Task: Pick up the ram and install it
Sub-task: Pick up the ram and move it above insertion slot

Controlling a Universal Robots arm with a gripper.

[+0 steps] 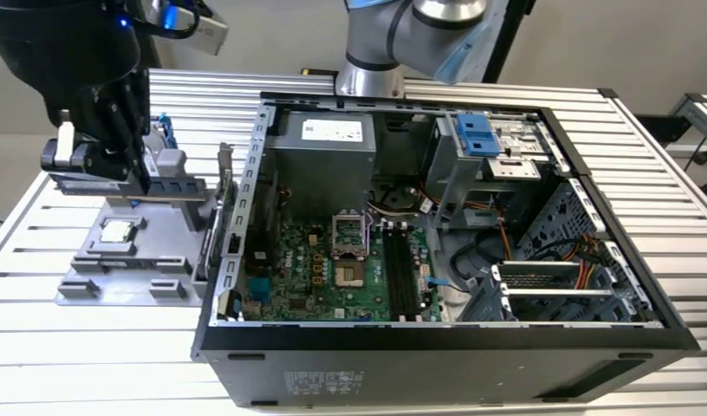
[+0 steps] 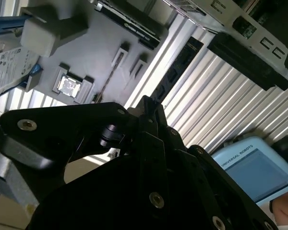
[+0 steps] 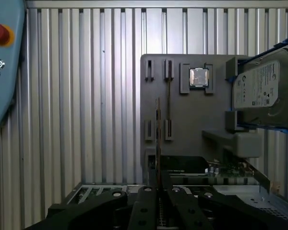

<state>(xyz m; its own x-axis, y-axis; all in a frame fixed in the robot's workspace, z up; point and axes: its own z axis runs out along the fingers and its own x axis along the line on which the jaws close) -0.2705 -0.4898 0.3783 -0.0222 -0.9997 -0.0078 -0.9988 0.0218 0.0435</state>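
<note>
Neither end of the ram (image 3: 158,143) is hidden inside the tool (image 3: 158,189).

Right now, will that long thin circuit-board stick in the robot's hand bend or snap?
Probably no bending: the long thin circuit-board stick juts straight from the hand without sagging, so it looks stiff. Being so thin, it is likely light, yet perhaps fragile if knocked against the grey plastic holder.

Black tool (image 1: 125,165) at the exterior view's upper left, fingers (image 3: 145,201) tight on the ram (image 3: 158,139).
</note>
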